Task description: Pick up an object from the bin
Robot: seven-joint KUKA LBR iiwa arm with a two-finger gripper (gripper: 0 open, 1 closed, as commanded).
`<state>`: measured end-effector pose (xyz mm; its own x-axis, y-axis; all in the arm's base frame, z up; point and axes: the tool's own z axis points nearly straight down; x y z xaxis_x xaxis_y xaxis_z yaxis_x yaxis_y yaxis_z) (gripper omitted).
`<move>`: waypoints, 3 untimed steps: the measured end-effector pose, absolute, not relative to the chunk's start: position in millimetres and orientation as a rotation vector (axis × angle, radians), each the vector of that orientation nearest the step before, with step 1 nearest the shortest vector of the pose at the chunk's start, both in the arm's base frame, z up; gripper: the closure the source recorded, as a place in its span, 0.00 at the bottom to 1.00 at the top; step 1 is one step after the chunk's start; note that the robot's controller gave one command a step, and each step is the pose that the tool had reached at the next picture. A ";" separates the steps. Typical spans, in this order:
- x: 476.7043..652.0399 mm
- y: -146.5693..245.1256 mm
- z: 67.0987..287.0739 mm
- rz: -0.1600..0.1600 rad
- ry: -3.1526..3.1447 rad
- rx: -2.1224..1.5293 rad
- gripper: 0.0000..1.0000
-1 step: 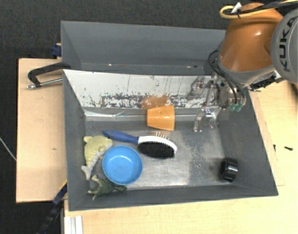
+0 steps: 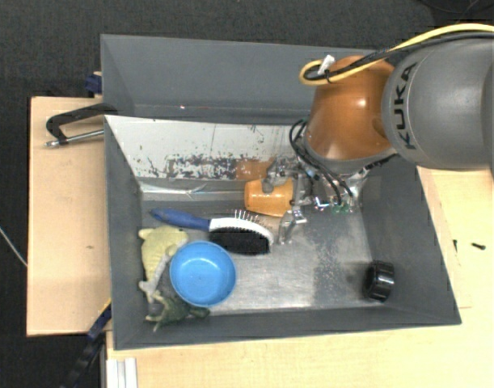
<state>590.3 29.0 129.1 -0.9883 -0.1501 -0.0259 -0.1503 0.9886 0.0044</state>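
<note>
We are observing the gripper (image 2: 291, 217) reaching down into the grey bin (image 2: 271, 63), low over the floor and near the rear wall. The arm's orange cover (image 2: 348, 120) is hanging directly above it and is hiding much of the mechanism. We cannot tell how far the gripper is standing open, nor whether it has hold of anything.

An orange rounded object (image 2: 267, 199) is lying right against the gripper, on the side away from the arm. We are noting apparent contact there, but we cannot tell whether the object is sitting inside the gripper or merely beside it.

Just in front of the gripper, and slightly further from the arm, a brush (image 2: 230, 231) with a blue handle, a white head and black bristles is lying flat on the floor. Beyond the brush, well apart from the gripper, a blue bowl (image 2: 202, 273) is resting open side up against a pale yellowish soft thing (image 2: 159, 249). A dark green thing (image 2: 170, 309) is showing beneath them.

On the gripper's arm side and toward the front wall, a small black cap (image 2: 378, 281) is lying alone, well apart from it.
</note>
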 end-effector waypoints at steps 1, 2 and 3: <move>540.8 75.4 135.1 0.005 3.119 -0.370 0.00; 538.0 79.7 73.1 -0.004 3.063 -0.627 0.00; 539.1 80.5 74.9 -0.003 3.060 -0.628 1.00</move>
